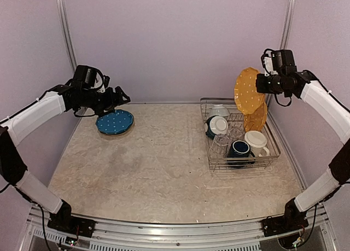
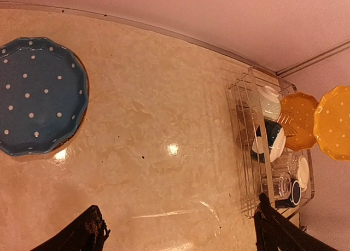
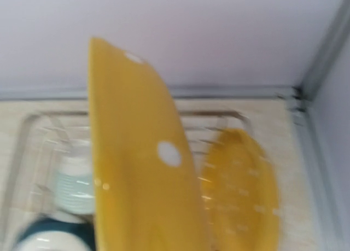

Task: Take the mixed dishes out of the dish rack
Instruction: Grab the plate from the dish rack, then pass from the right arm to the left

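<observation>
The right gripper (image 1: 260,86) is clamped on the rim of a yellow plate (image 1: 247,91). The plate hangs on edge, in the air above the far end of the dish rack (image 1: 243,167). The grip is only a narrow pinch on the rim, so the carry is best done slowly, with the plate kept upright until it is past the wires. It can then be tipped flat over bare table (image 1: 164,169). The wrist view is blurred, so I cannot tell how deep the rim sits between the pads.

Just below the held plate, a second yellow plate (image 1: 256,118) leans in the rack. It is the nearest thing to be clipped if the held plate dips. At the far end sits a pale ribbed cup, and nearer the arm bases sit a teal bowl (image 1: 217,125), clear glasses (image 1: 221,141), a navy mug (image 1: 239,148) and a cream mug (image 1: 256,140), all in the rack. The side wall stands close behind the wrist, which probably leaves room to move only toward the middle.

The left gripper (image 1: 119,100) has its fingers (image 2: 87,234) spread wide and holds nothing. A blue plate (image 1: 115,122) lies flat on the table just beneath it, well apart from the rack. That arm occupies the likely set-down spot, so the two could crowd each other there.
</observation>
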Controlling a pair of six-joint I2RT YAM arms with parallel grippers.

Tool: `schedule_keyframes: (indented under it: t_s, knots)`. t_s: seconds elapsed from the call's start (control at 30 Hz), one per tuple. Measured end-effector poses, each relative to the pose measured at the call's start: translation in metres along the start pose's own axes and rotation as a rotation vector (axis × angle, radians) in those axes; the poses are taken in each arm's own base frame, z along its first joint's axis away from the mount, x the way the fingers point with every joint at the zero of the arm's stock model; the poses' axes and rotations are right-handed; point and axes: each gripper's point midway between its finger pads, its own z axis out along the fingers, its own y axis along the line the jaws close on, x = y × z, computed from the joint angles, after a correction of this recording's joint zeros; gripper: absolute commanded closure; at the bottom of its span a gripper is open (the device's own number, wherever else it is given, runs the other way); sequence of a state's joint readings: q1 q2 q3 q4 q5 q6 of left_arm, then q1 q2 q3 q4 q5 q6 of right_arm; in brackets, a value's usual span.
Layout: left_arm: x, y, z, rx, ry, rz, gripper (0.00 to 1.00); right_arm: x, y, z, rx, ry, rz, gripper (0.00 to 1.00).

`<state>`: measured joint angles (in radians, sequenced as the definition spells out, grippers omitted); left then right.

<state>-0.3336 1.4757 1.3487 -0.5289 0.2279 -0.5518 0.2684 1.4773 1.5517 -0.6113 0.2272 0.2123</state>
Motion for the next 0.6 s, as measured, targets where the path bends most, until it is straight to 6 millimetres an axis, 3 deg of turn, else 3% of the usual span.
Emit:
schedule_keyframes:
  t_s: [0.2, 0.6]
  knots:
    - [0.008, -0.022, 0.01, 0.13, 0.066, -0.063, 0.07, 0.0, 0.039, 0.001, -0.23, -0.027, 0.093, 1.0]
    - [0.038, -0.081, 0.037, 0.361, 0.218, -0.142, 0.07, 0.049, 0.133, 0.03, -0.64, 0.11, 0.267, 1.0]
